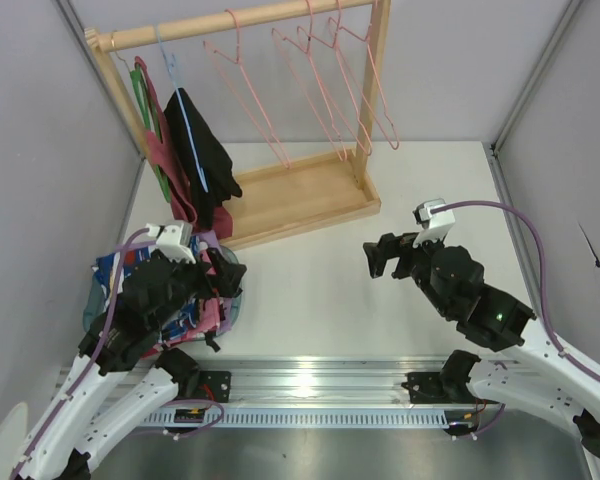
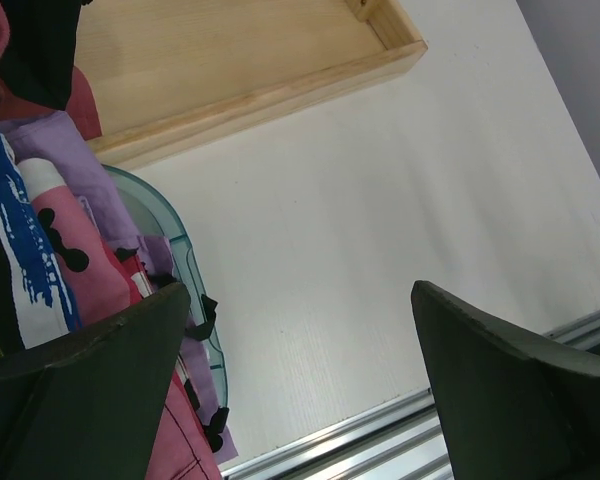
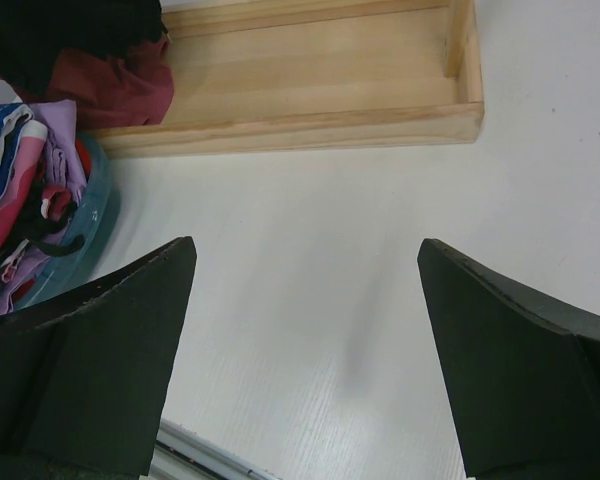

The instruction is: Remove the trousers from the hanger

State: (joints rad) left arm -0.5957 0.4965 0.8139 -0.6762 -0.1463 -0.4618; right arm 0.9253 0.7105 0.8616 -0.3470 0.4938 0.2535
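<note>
The black trousers (image 1: 208,150) hang over the light-blue wire hanger (image 1: 170,62) at the left end of the wooden rail, with the hanger's wire running down in front of them. Their lower end shows at the top left of the left wrist view (image 2: 40,50) and of the right wrist view (image 3: 70,30). My left gripper (image 1: 220,300) (image 2: 300,292) is open and empty, over the edge of a clothes basket, below the trousers. My right gripper (image 1: 382,260) (image 3: 305,248) is open and empty above bare table, to the right of the rack's base.
A dark red garment (image 1: 168,170) and a green hanger (image 1: 145,100) hang left of the trousers. Several pink wire hangers (image 1: 280,90) hang further right. The rack's wooden base tray (image 1: 310,190) lies under them. A teal basket (image 2: 175,240) holds coloured clothes (image 1: 130,275).
</note>
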